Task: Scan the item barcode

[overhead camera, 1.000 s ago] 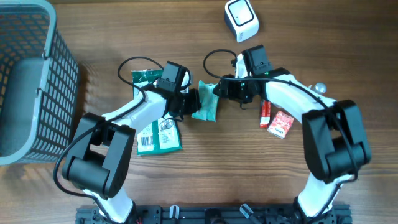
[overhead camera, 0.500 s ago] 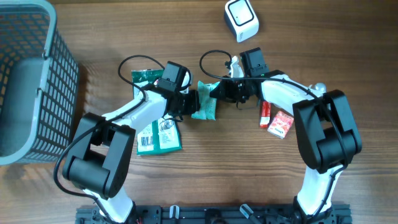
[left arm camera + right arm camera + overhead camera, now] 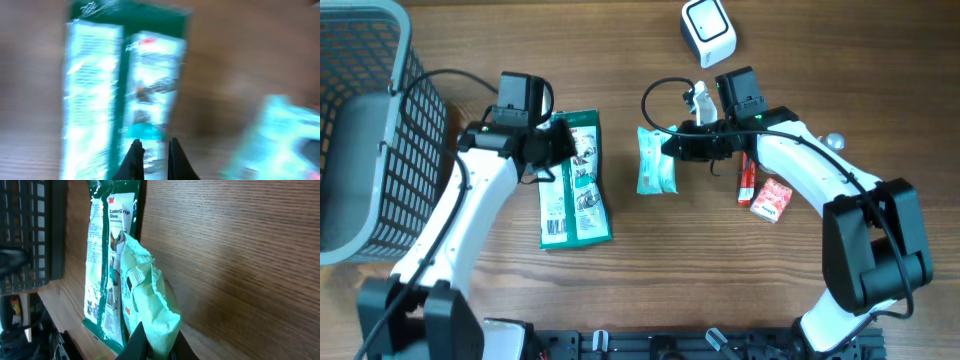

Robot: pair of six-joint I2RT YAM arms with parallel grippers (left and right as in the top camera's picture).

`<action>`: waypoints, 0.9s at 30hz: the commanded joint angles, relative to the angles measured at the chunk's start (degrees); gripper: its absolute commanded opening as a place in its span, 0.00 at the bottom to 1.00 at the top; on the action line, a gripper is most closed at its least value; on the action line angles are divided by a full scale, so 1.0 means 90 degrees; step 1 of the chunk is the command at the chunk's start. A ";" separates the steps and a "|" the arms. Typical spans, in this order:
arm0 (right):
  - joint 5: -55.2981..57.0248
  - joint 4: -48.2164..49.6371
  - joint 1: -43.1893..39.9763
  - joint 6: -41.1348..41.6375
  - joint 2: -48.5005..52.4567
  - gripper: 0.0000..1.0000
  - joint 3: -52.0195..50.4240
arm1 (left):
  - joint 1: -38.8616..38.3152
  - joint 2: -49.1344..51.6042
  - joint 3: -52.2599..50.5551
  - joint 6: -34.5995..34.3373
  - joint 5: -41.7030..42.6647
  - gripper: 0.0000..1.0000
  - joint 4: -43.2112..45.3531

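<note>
Black right end effector (image 3: 668, 148) is clenched on the right edge of a mint-green crinkled plastic pouch (image 3: 655, 160). The wrist cam shows its fingers (image 3: 150, 347) pinching the pouch's crumpled end. Can't tell whether the pouch rests on the wooden tabletop (image 3: 650, 270) or is lifted off it.

The pouch sits mid-tabletop, btwn a dark green flat glove pkg w/ white panels (image 3: 575, 180) on its left and two red items on its right: a slim red tube (image 3: 746, 182) and a small red carton (image 3: 772, 199), both near the right arm. A white square barcode scanner (image 3: 708, 30) stands at the far edge, well apart from the pouch.

Left end effector (image 3: 558, 150) is pinched closed, grasping nothing, over the top part of the glove pkg. Its wrist cam is blurred, w/ fingertips nearly together above the pkg. A grey plastic mesh basket (image 3: 415, 150) fills the far left corner.
</note>
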 commanded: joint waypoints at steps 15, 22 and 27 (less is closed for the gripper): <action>0.0185 -0.0250 0.0015 -0.0153 -0.0080 0.04 0.0046 | -0.0036 0.2089 -0.0323 -0.0092 -0.0165 0.04 0.0459; 0.0182 -0.0243 0.0015 -0.0124 -0.0083 0.04 0.0046 | -0.0034 0.2074 -0.0318 0.0219 0.0019 0.04 0.0811; 0.0903 -0.0257 0.0015 -0.0158 -0.0425 0.04 0.0304 | 0.0134 0.1498 0.0114 0.0534 0.0015 0.04 0.0529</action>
